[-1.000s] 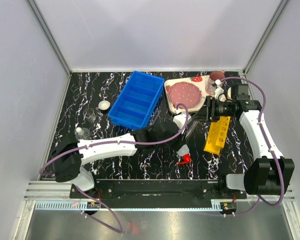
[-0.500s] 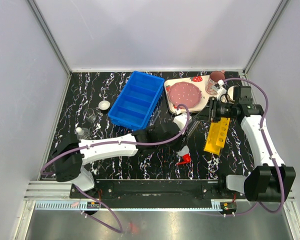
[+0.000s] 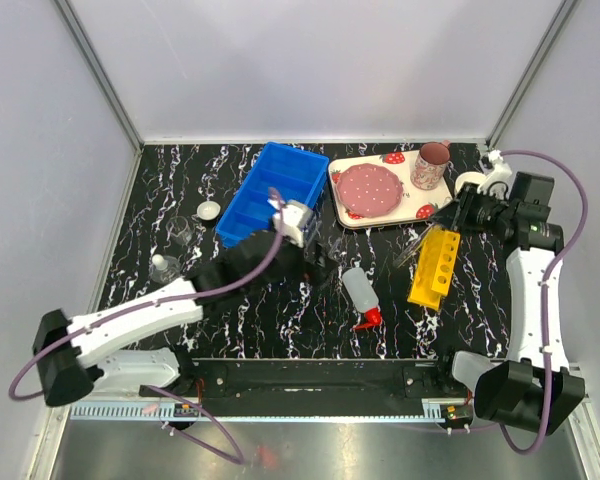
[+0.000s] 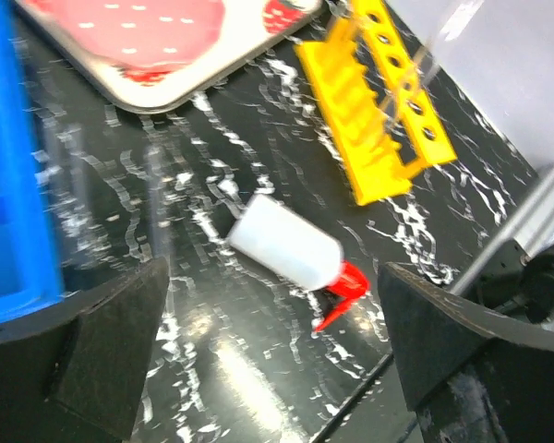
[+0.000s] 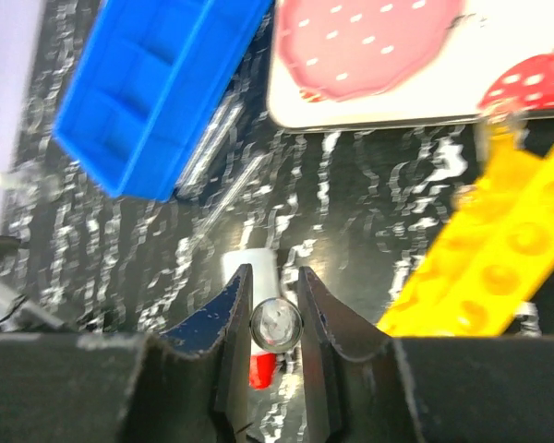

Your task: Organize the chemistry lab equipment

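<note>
While clamped on thin clear tube (image 5: pixel 275 325) beside yellow holed rack (image 3: pixel 435 265): right end effector (image 5: pixel 274 300) | left end effector (image 4: pixel 273 305): wide apart, near white red-nozzled squeeze bottle (image 4: pixel 282 251).

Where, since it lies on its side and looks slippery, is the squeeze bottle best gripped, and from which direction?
Probably the white body of the squeeze bottle, mid-length, jaws across its width, coming down from above. It lies flat with both long sides free; the red nozzle tapers and would likely slip.

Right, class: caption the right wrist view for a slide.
Right gripper pinches a thin clear tube, squeeze bottle and yellow rack below.
</note>
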`<state>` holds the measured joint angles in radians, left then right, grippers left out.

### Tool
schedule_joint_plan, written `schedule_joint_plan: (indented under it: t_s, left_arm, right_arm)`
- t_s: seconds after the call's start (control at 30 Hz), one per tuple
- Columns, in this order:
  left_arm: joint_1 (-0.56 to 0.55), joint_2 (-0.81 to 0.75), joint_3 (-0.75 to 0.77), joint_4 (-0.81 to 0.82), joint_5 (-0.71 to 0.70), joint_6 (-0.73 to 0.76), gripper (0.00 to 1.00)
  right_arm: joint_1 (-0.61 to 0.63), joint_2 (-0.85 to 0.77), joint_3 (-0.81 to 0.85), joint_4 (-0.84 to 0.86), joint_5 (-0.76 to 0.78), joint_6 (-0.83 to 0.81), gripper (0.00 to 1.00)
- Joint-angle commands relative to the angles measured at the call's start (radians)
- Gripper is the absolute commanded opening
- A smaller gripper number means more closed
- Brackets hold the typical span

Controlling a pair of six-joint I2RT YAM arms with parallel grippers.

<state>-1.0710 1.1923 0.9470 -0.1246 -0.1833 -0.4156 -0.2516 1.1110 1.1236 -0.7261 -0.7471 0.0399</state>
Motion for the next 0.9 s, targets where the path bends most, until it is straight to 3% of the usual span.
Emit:
schedule_joint_plan:
  t_s: [0.0,0.2,0.37,0.87]
  left_arm:
    - [0.127,-0.178,-0.125,-0.049,0.050,-0.032,0.99]
    - [0.210,-0.379,-0.289,-0.102,0.074,-0.069,0.99]
    - [0.215,-0.470,-0.391,-0.081,0.088,-0.112,0.99]
    - [0.217,-0.462,-0.424,-0.066,0.108,-0.120,0.99]
  right_arm:
    - [-0.006,-0.016,0.076,0.066,0.257,-0.101,0.18]
    - [-0.005,0.033,0.110,0.122,0.359,-0.147,0.18]
    - [-0.005,0.072,0.117,0.146,0.379,-0.152,0.18]
    - [-0.005,0.142,0.107,0.180,0.384,-0.167,0.18]
